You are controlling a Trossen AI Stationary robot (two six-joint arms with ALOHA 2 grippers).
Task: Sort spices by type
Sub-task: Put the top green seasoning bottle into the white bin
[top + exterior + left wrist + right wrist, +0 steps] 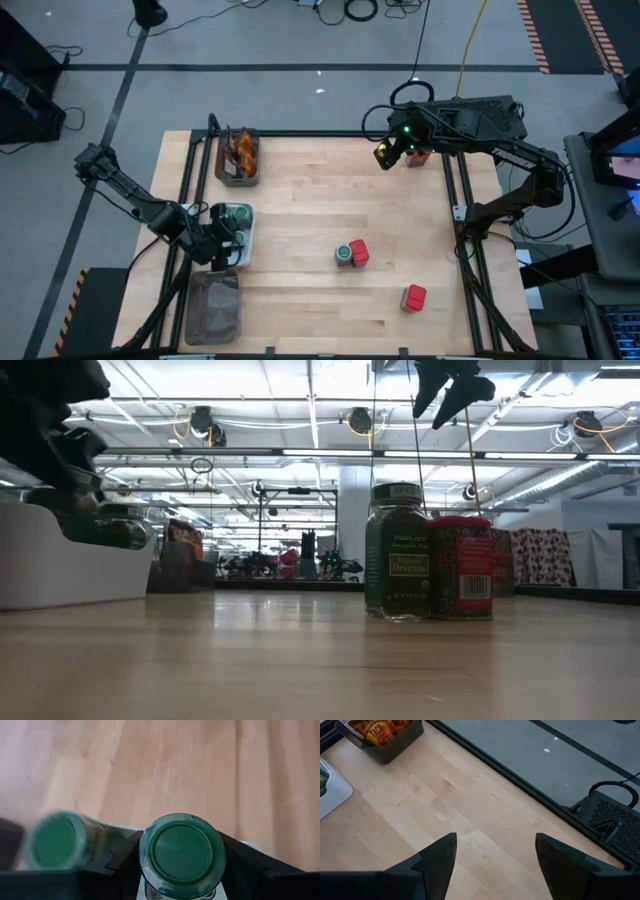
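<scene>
Left gripper (180,870) was clamped on a jar (182,854) over the white tray (246,240), parking it next to another jar (55,840), guessing like with like. Right gripper (495,865) hung spread and empty by the far edge. One jar (343,254) and three red packets (359,250) sat unsorted.

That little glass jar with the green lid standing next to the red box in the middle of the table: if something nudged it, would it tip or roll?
The jar looks like rigid glass, so probably smooth and breakable. It stands taller than wide, so a high push might tip it; being round, it would likely roll. The red box close beside it may brace one side.
</scene>
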